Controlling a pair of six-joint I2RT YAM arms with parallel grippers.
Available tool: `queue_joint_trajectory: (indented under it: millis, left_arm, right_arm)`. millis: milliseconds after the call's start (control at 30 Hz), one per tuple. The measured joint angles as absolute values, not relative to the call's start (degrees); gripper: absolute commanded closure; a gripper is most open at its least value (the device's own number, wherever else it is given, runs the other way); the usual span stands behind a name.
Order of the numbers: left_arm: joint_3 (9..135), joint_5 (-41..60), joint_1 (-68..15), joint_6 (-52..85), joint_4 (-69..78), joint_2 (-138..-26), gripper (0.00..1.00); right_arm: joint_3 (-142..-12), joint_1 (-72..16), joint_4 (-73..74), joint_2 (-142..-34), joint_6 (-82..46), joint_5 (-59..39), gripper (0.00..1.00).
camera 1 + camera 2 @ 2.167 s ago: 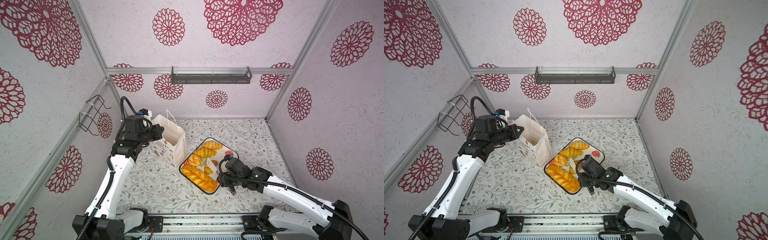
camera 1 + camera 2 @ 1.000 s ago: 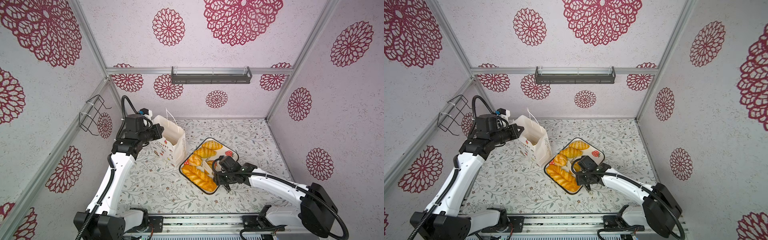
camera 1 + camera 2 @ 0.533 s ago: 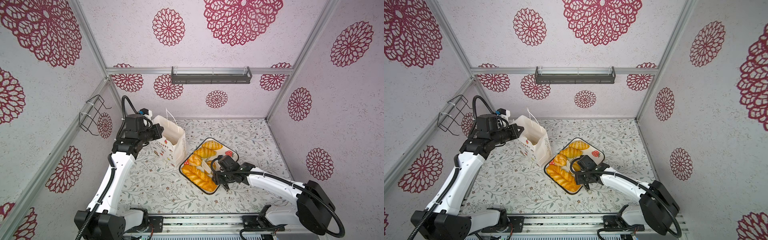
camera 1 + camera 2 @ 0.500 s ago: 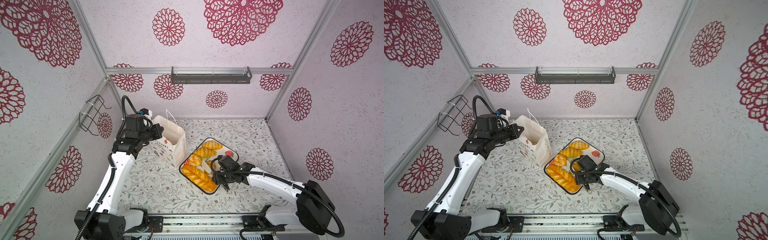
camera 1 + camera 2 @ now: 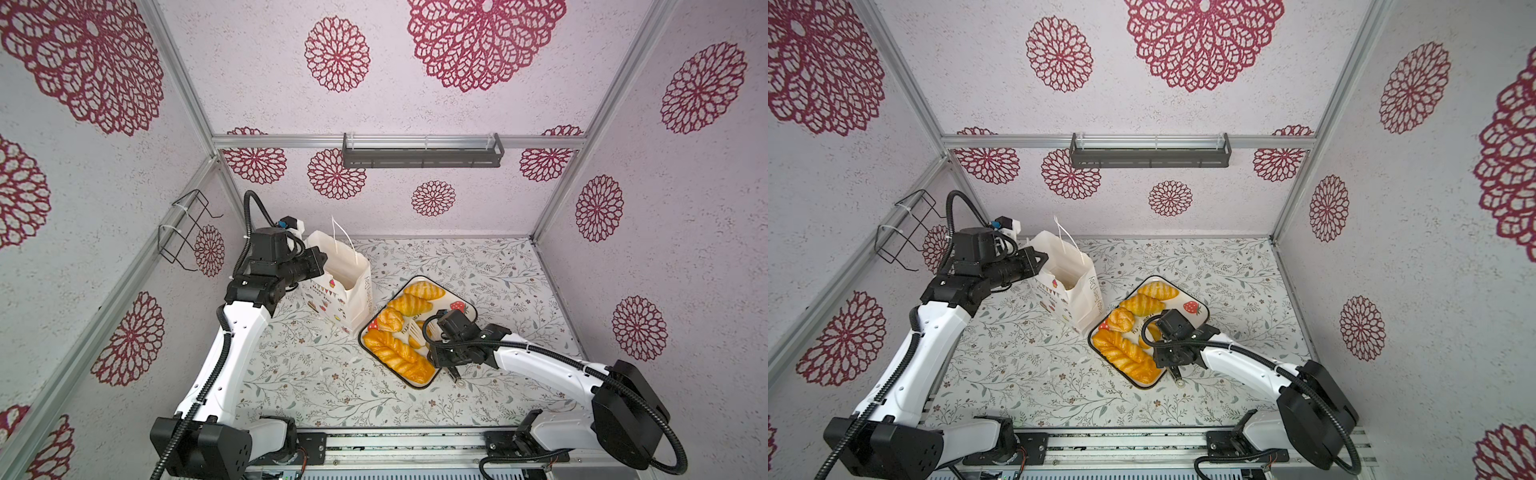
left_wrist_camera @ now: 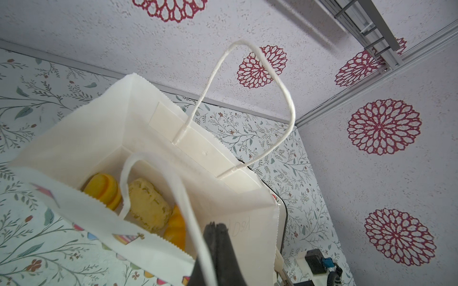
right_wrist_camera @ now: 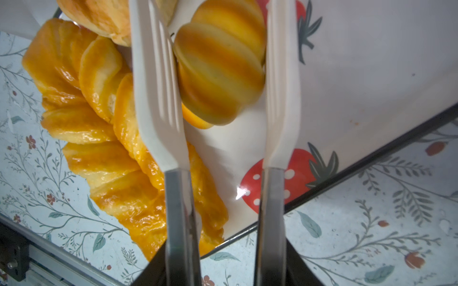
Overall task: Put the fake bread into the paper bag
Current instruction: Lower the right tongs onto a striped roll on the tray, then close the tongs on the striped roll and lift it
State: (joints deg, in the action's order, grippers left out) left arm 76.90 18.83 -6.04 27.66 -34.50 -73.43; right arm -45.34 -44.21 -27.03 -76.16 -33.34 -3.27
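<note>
The white paper bag [image 5: 353, 291] [image 5: 1084, 299] stands open at the table's back left. My left gripper [image 5: 322, 259] [image 5: 1042, 255] [image 6: 216, 226] is shut on its near rim. Inside the paper bag [image 6: 86, 138] lie a pale roll [image 6: 148, 205] and yellow pieces [image 6: 101, 188]. More fake bread lies on the strawberry-print tray [image 5: 438, 305]: a plaited loaf [image 5: 397, 357] [image 7: 99, 148], two croissants [image 5: 422, 291] and a bun [image 5: 390, 320]. My right gripper [image 5: 419, 336] [image 7: 218, 24] has its white fingers [image 7: 158, 86] pressed against both sides of a small ribbed roll [image 7: 220, 69].
The tray sits right beside the bag, its dark rim [image 7: 371, 158] close to my right arm. A wire basket [image 5: 183, 232] hangs on the left wall and a dark shelf [image 5: 422, 151] on the back wall. A metal rail [image 5: 395, 449] runs along the front.
My right gripper slid over the tray and its fingers have closed in on the small roll. The left arm and the bag have not moved.
</note>
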Motion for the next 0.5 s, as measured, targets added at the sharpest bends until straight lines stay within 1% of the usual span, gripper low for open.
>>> queue_joint_trajectory:
  millis: [200, 500]
  left_arm:
    - [76.9, 18.9, -6.0, 27.7, -34.5, -73.5, 1.0]
    - [77.0, 18.9, -6.0, 27.7, -34.4, -73.5, 1.0]
  right_arm:
    - [-45.3, -43.7, -27.6, -75.7, -33.0, -3.2, 0.69]
    - [-45.4, -43.2, -29.5, -73.5, -33.0, -2.6, 0.7]
